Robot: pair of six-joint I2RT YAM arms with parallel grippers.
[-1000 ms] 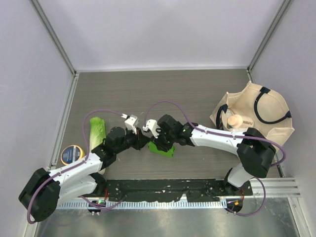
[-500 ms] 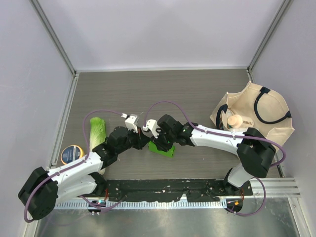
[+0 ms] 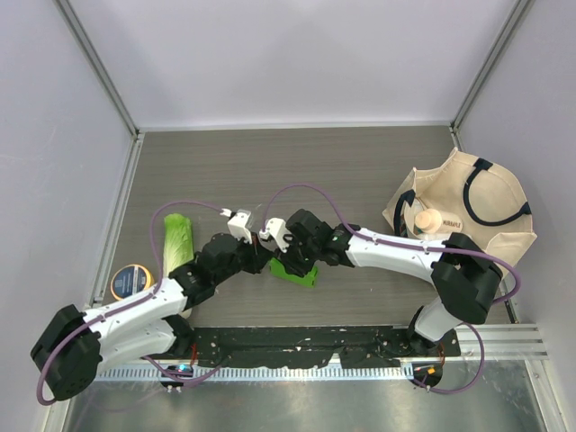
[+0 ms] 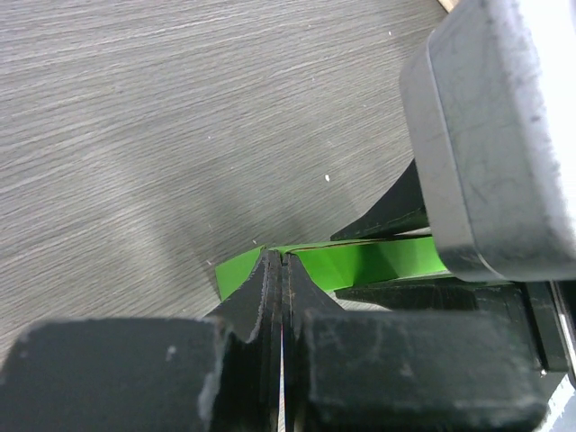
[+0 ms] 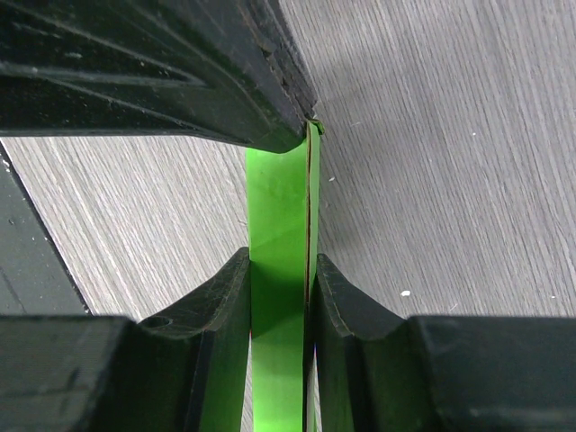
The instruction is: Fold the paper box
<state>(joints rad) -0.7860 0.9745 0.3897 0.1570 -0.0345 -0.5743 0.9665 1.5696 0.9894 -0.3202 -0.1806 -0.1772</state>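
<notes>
There, paper box (image 3: 296, 273) on grey table (image 3: 360, 171)

Grey-brown wooden table (image 3: 315, 162) with thin lines; plain pale walls (image 3: 288, 54) stand around it; soft light.

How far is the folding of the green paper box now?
Done: both grippers grip the paper box. The left gripper pinches one edge; the right gripper clamps the box across its narrow side; a long, narrow box shape already shows. In hand: pressing that edge.
</notes>
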